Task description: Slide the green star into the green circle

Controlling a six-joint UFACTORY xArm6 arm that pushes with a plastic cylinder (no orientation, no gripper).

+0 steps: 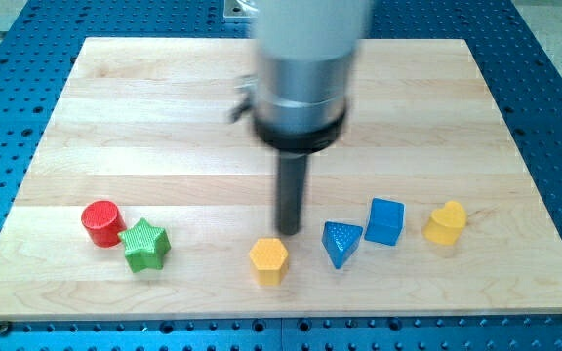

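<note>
The green star (145,244) lies at the view's lower left, touching or nearly touching a red cylinder (101,223) on its upper left. No green circle block shows in this view. My tip (288,233) is near the view's bottom centre, well to the right of the green star and just above and right of a yellow hexagon (268,260). The rod hangs from a large blurred grey cylinder that hides part of the board's upper middle.
A blue triangular block (341,243), a blue cube (385,221) and a yellow block (445,222) of unclear shape stand in a row to the right of my tip. The wooden board (115,117) rests on a blue perforated table; its front edge runs close below the blocks.
</note>
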